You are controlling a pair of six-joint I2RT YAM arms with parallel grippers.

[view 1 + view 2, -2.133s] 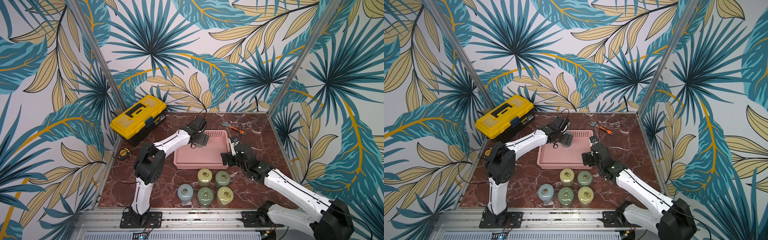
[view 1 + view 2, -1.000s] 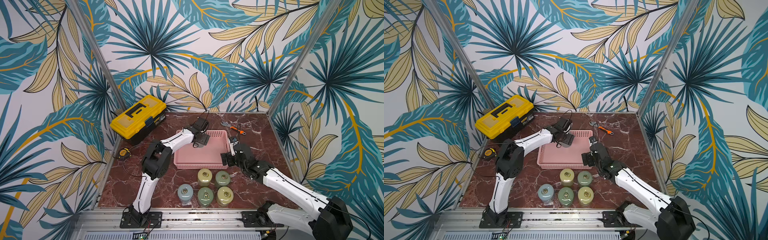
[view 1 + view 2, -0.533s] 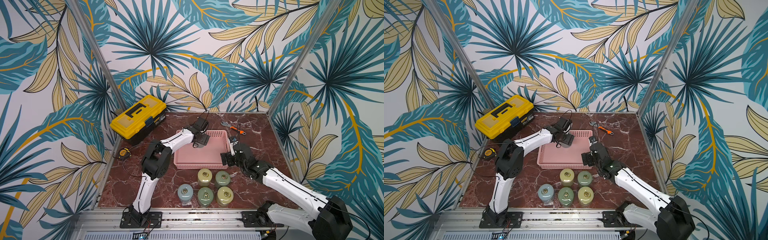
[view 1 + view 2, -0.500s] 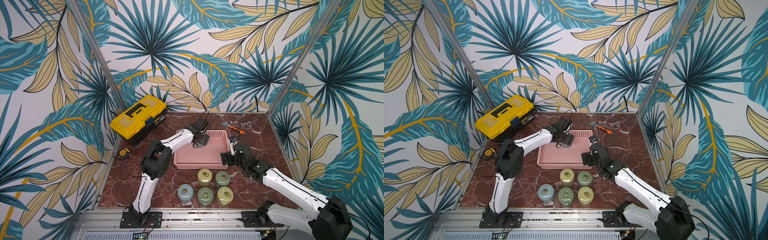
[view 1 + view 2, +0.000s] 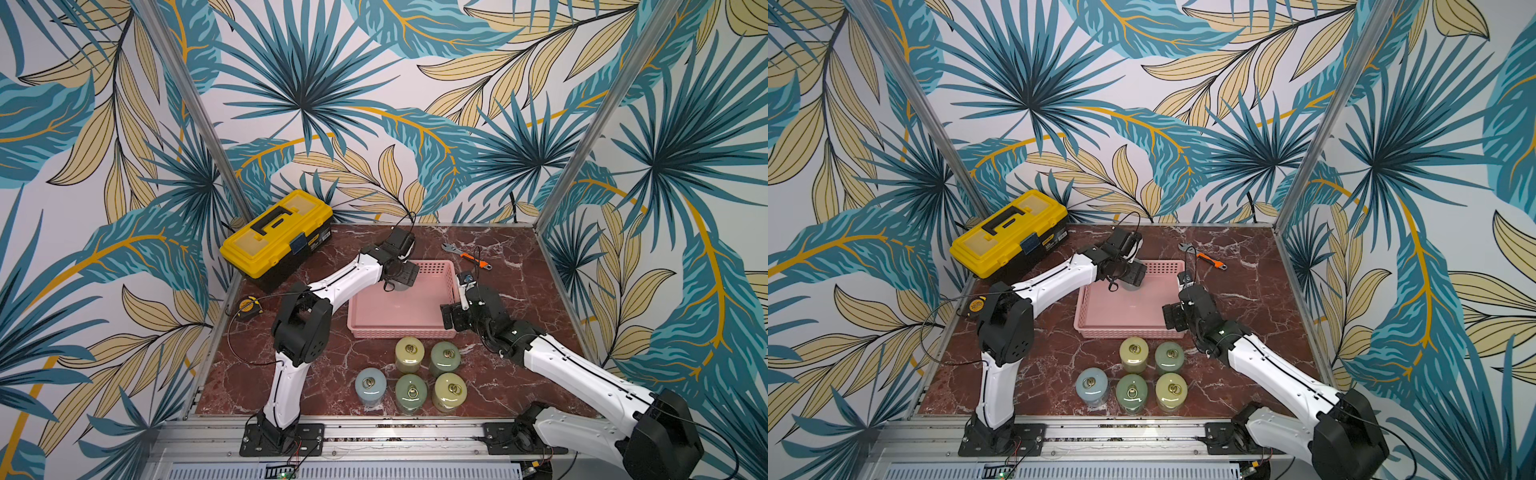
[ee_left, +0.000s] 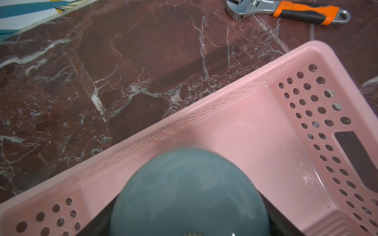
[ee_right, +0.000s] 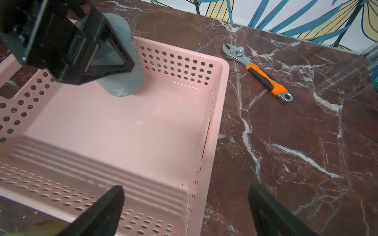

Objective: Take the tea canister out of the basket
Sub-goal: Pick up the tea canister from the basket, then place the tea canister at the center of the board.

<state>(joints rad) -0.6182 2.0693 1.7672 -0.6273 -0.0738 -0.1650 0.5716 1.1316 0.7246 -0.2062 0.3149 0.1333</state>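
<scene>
Red-brown marble forms the table (image 5: 528,266), and a yellow toolbox (image 5: 276,232) is set at its far left corner. Near the middle a pink basket (image 5: 399,332) is placed. Its near right corner is straddled by the right gripper (image 7: 186,192), which is spread wide and holds nothing. At the basket's far left corner the left gripper (image 5: 403,279) is clamped around the grey-blue tea canister (image 7: 122,81). The canister is tilted and sits low inside the walls; whether its base rests on the floor cannot be told. Five more canisters (image 5: 409,353) are stood just before the basket's near edge, and a wrench (image 5: 467,255) is laid beyond its far right corner.

If the canister is drawn sideways before it is raised clear, the perforated wall could be caught. The light basket, held by nothing, could then be dragged or tipped. A slip is also to be feared, since a smooth round body is gripped at a slant.
</scene>
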